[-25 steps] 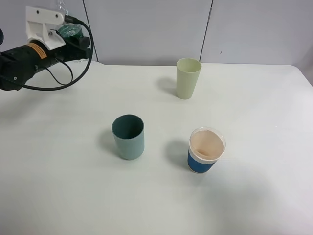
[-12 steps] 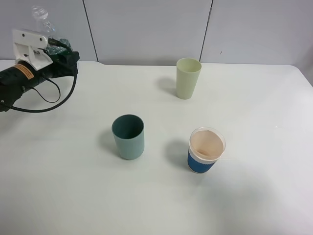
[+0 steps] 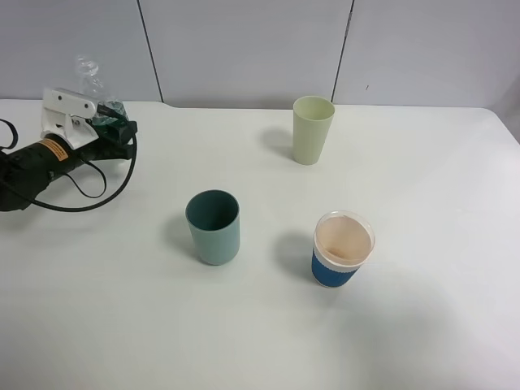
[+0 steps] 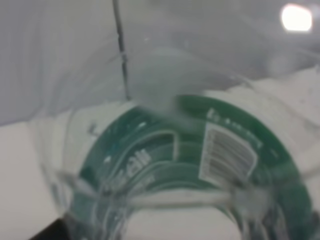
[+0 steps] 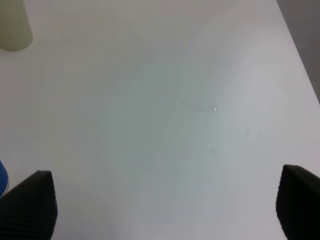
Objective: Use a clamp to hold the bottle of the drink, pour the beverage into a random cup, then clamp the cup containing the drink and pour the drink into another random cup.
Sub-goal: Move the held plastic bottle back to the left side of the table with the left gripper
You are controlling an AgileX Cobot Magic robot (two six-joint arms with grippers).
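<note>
A: What is done?
B: The small clear green-labelled bottle (image 3: 99, 101) is grasped by the left jaws at the desk's (image 3: 422, 203) left edge; whether the tall yellow-green plastic tumbler (image 3: 312, 132) is filled cannot be told.
A: What is left?
B: The squat teal cup (image 3: 214, 231) seems unfilled; the right jaws are spread, empty.

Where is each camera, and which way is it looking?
Exterior high: mounted high, looking down on the table, the teal cup, the blue-sleeved cup and the left arm, whose left gripper holds the bottle.
Left wrist: on the left arm, close against the bottle's green label; hardly any gripper shows.
Right wrist: on the right arm, facing down at the table between the right gripper's open black fingers.
Shared: the pale yellow-green tumbler shows in exterior high and right wrist.
</note>
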